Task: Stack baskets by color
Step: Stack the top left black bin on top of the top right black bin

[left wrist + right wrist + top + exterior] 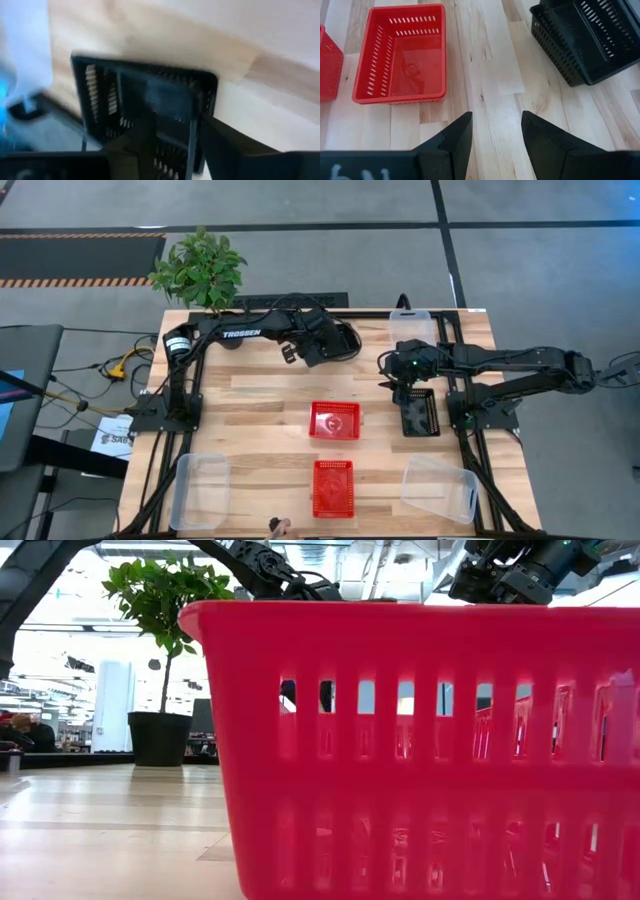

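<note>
A red basket (430,750) is filling the low view, sitting at the table's (260,410) front. My left gripper (172,145) is straddling a black basket's (145,105) wall at the back, fingers parted. My right gripper (492,132) is hovering spread above bare wood near another black basket (420,412).

Wooden plank table (260,405), pale, fills frame centre. On it:
- two red baskets (334,420), (333,487), centre and lower centre
- black basket (419,412), centre right
- clear bins (200,490) lower left, (439,489) lower right, (413,326) upper right
- potted plant (203,270), upper-left edge
</note>
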Controlling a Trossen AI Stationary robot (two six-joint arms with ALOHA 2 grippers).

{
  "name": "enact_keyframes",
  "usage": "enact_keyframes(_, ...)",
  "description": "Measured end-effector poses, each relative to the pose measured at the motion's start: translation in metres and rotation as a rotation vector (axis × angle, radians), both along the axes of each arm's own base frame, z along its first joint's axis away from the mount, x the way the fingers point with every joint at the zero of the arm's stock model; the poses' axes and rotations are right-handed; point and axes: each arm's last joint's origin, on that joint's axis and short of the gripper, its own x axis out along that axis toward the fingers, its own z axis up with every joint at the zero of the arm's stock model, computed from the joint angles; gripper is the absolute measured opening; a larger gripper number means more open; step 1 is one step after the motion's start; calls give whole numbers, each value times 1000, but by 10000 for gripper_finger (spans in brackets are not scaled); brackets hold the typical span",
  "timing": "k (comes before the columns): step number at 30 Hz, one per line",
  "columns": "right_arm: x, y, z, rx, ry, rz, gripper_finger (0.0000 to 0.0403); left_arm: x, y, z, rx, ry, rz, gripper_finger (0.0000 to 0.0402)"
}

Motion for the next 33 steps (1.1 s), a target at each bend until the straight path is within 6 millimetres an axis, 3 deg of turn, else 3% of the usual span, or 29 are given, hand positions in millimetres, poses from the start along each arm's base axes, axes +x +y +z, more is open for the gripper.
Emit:
enact_keyframes(6,0,0,0,-1,-5,0,191,0,1,0,8,-5,59,172)
enact_keyframes(12,1,0,1,-2,-8,1,191,-2,1,-1,11,22,41,165)
enact_keyframes(17,1,0,1,-2,-8,1,191,-2,1,-1,11,22,45,127)
enact_keyframes(24,1,0,1,-2,-8,0,191,-3,2,-1,15,24,56,13)
enact_keyframes(33,1,0,1,-2,-8,0,191,-3,3,-1,-21,-1,118,2)
